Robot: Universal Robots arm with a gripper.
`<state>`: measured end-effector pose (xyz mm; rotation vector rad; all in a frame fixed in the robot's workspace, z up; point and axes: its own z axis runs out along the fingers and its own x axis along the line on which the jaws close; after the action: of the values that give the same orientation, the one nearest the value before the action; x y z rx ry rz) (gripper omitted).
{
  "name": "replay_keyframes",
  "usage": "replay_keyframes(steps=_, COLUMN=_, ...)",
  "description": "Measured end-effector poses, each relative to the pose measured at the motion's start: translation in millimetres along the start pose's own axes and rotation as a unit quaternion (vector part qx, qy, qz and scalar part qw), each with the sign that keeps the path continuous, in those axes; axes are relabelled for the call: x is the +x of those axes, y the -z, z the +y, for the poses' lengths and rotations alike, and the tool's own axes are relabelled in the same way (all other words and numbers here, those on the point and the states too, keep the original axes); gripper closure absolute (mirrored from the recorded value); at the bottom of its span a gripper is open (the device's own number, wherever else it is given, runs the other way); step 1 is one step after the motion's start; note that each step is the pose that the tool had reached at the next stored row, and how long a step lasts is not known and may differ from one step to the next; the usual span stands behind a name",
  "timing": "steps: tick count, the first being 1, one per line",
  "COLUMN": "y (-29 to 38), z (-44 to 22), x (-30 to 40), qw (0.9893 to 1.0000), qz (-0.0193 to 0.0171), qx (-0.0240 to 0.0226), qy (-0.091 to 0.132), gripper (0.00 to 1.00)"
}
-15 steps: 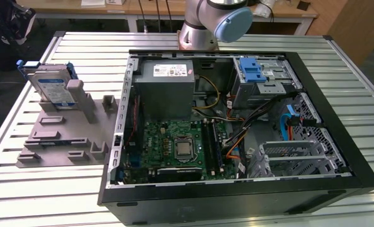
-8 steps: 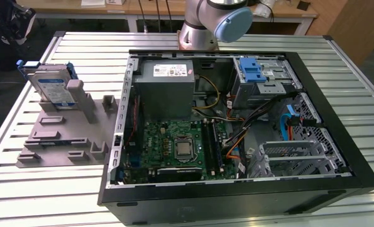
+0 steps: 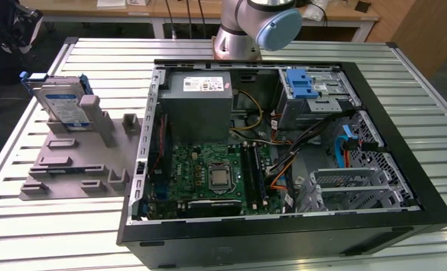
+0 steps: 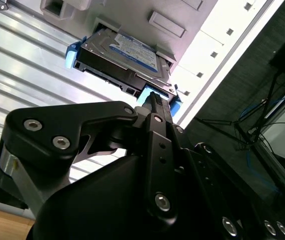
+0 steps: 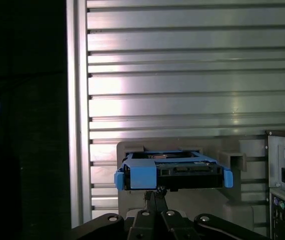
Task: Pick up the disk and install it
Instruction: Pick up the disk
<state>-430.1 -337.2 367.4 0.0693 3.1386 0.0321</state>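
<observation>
Disk point(image 3: 63, 104): silver hard drive w/ white-and-blue label in blue carrier, standing on edge in a slot of the grey fixture point(image 3: 72, 169) on the slatted tabletop point(image 3: 50, 237), at the exterior view's left, just beside the open PC case point(image 3: 283, 226). Not yet lifted. Also seen in the second wrist view point(image 4: 127, 57) and end-on in the first wrist view point(image 5: 172, 172).

Gripper: black fingers in second wrist view point(image 4: 155, 107), tips close under the carrier's blue edge; in first wrist view point(image 5: 156, 195) they sit just below the carrier, lined up w/ its middle.

Jaws: look drawn narrow, tips nearly together, holding nothing; no contact w/ disk that I can confirm.

Arm: base and a blue-capped joint point(image 3: 277, 28) at the far side of the case in the exterior view.

Case: lying on its side, lid off; motherboard point(image 3: 216, 175), grey power supply point(image 3: 196, 107), blue-latched drive bay point(image 3: 310, 90) at far corner, metal drive cage point(image 3: 355, 189) at the exterior view's right.

Step (judgement): approach/pre-grasp on pickup; install not begun.

Next move needs (judgement): jaws opened enough to span the carrier, centred, squared to its edge, then a firm close before a straight pull out of the slot. Risk: tilted lift could bind in the fixture.
</observation>
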Motion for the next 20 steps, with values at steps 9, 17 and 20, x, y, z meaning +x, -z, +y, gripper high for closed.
replay_keyframes(steps=9, y=-0.1, z=0.0, x=0.0, qw=1.0, qz=0.0, qx=0.0, qy=0.002, gripper=0.89)
replay_keyframes(steps=17, y=-0.1, z=0.0, x=0.0, qw=1.0, qz=0.0001, qx=0.0, qy=0.004, gripper=0.89)
replay_keyframes(steps=20, y=-0.1, z=0.0, x=0.0, qw=1.0, qz=0.0001, qx=0.0, qy=0.005, gripper=0.89)
